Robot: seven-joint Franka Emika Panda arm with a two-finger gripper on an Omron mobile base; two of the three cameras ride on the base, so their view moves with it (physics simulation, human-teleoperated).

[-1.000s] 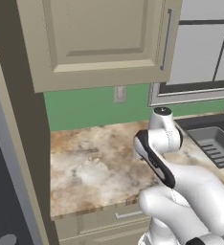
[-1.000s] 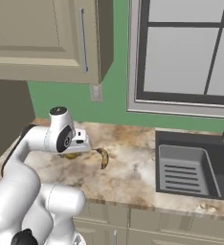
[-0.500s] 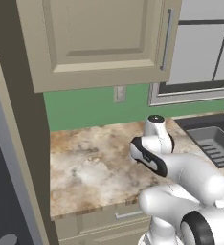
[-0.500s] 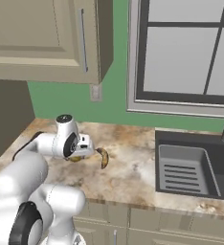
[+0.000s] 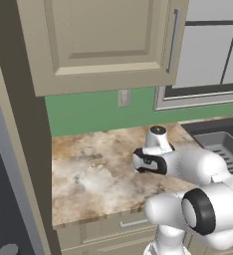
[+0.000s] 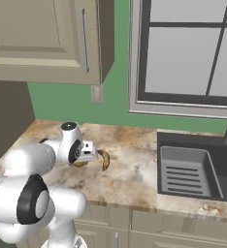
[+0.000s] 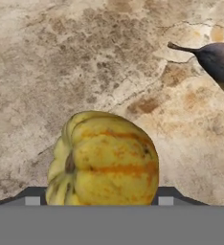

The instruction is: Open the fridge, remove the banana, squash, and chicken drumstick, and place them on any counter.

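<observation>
On the mottled counter (image 6: 135, 179) my gripper (image 7: 98, 201) hangs low with the round yellow-olive squash (image 7: 106, 158) between its fingertips (image 7: 32, 201), jaws wide around it. From the right base view the hand (image 6: 84, 154) covers most of the squash (image 6: 79, 164). The banana (image 6: 105, 160) lies on the counter just right of it, and its dark end (image 7: 219, 60) shows at the hand view's upper right. From the left base view the hand (image 5: 148, 162) sits over the counter (image 5: 88, 174). The chicken drumstick is out of view. A tall grey and dark body (image 5: 1, 199) at the left may be the fridge.
A dark sink (image 6: 193, 169) with a ribbed basin lies to the right, under the window (image 6: 183, 53). Beige wall cabinets (image 5: 103, 40) hang above the counter. A wall outlet (image 5: 123, 97) sits on the green backsplash. Drawer fronts (image 5: 123, 226) run below the counter's edge.
The arm has folded down and drawn back toward the base, bringing the hand lower over the counter. The squash stayed at the fingertips. The banana has not moved.
</observation>
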